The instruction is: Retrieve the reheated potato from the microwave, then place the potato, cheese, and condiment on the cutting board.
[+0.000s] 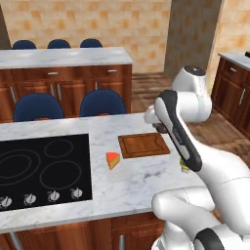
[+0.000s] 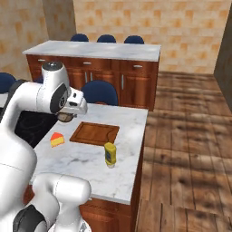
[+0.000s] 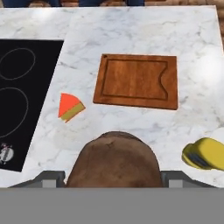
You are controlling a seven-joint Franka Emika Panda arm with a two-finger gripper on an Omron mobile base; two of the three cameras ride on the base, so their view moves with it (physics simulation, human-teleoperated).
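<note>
even bright rendered light, soft shadows, slightly blurry, no glare.

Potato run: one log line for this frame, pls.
potato: held between fingers, above counter | cutting board: bare | cheese: on counter left of board | condiment: upright on counter, off board

Potato [image 3: 113,159]: dark brown, rough mottled skin. Board [image 3: 136,81]: reddish-brown wood w/ darker grain streaks. Cheese [image 3: 70,106]: orange-red face, yellow-tan edge. Condiment [image 2: 110,154]: yellow bottle, dark blue label. Worktop [image 1: 136,178]: white marble w/ grey veins. Cooktop [image 1: 44,166]: black glass, thin grey ring outlines, silver knobs. Cabinets [image 2: 133,84]: red-brown wood, silver handles. Chairs [image 1: 102,104]: dark blue. Wall [image 2: 158,22]: orange-tan mottled tiles. Floor [image 2: 186,149]: brown planks.
</note>
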